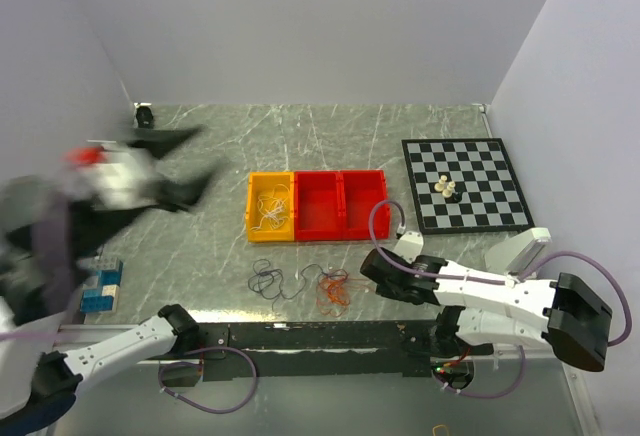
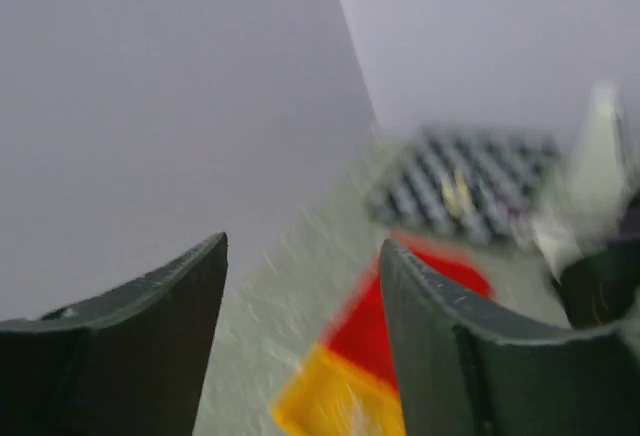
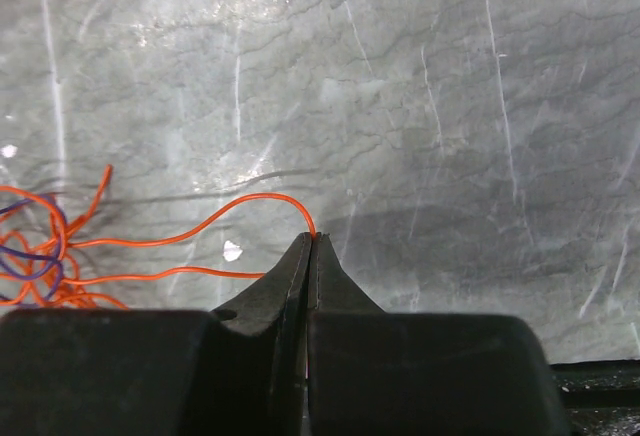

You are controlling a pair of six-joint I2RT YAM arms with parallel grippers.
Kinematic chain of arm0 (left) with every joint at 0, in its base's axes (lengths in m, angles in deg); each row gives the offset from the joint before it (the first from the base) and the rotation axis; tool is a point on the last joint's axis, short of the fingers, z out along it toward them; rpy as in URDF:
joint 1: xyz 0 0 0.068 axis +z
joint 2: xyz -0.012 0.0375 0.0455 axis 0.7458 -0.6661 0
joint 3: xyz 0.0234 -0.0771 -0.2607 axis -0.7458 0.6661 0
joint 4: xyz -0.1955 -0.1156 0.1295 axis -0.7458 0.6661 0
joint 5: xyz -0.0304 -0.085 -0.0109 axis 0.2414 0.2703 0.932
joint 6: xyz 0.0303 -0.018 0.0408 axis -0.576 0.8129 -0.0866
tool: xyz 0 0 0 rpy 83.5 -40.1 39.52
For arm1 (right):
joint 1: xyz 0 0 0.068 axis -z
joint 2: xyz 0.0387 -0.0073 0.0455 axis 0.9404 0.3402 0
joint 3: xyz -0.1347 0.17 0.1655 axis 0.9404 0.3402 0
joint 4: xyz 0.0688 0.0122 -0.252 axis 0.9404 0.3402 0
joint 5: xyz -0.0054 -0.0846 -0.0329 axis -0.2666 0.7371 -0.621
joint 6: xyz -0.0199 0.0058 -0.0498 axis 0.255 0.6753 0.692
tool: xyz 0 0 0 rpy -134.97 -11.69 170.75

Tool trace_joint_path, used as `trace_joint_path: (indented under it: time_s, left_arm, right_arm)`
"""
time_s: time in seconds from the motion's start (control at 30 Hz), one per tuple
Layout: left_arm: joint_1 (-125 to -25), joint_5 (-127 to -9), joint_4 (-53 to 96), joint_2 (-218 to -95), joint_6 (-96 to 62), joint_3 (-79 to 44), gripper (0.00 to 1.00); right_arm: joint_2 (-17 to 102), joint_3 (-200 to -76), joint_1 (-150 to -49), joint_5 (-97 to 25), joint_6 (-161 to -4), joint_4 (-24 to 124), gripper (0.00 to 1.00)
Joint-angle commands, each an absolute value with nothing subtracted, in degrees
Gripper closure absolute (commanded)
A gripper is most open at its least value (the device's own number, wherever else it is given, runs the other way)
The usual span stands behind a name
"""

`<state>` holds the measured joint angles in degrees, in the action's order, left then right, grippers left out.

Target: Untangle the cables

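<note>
1. Two robot arms work a grey marbled table [image 1: 200, 246], seen from above. The left arm is raised over the far left side and shows only as a blur.
2. At the far right lies a chessboard [image 1: 480, 206], with a few chess pieces [image 1: 448, 188] standing on it.
3. Mid-table sits a red tray [image 1: 342, 204] of two compartments, touching a yellow tray [image 1: 252, 206] on its left.
4. The left gripper [image 2: 300, 256] is spread wide in the air, with nothing between its fingers.
5. The right gripper [image 3: 311, 241] is low over the table near its front edge, pinched tight on a bend of the orange cable [image 3: 200, 226].
6. The rest of that orange cable lies in a loose heap on the table just left of the right gripper, in front of the red tray. A purple strand [image 3: 45, 261] crosses its loops.
7. A dark purple cable [image 1: 268, 281] lies in open coils beside the orange heap, in front of the yellow tray.
8. A white cable [image 1: 272, 206] is curled inside the yellow tray.
</note>
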<state>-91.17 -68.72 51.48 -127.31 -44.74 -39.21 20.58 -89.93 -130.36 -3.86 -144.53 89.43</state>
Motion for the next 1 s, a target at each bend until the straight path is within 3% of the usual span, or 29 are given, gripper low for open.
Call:
trace_joint_path:
  time_s: [0.0,0.07,0.17,0.3,0.67,0.8,0.97]
  left_arm:
    - [-91.12,-55.72,68.3,-128.6,-51.6,-22.2,0.27]
    - [-91.12,-52.2,71.46,-128.94,-55.99,-15.43,0.13]
    - [-91.12,-49.65,73.93,-131.22,-62.85,-8.56,0.04]
    - [-93.05,-50.68,74.12,-136.32,-67.88,-1.36,0.01]
    - [-97.8,-62.73,59.54,-143.53,-69.82,15.27,0.19]
    - [-97.8,-66.24,53.12,-144.06,-67.18,18.17,0.35]
    - [-97.89,-62.39,55.56,-144.85,-67.61,19.58,0.37]
  right_arm:
    - [17.87,-89.3,-130.93,-3.13,-146.31,90.22,1.0]
    - [17.17,-89.21,-131.11,-3.22,-146.39,90.05,1.0]
    - [16.38,-89.3,-131.28,-3.4,-146.05,89.78,1.0]
    - [15.85,-90.18,-131.55,-3.22,-145.69,89.78,1.0]
    - [11.37,-89.92,-132.25,-2.6,-146.75,91.19,1.0]
    - [9.44,-89.74,-132.25,-3.04,-146.49,91.1,1.0]
    - [9.08,-90.09,-132.34,-2.78,-146.31,91.27,1.0]
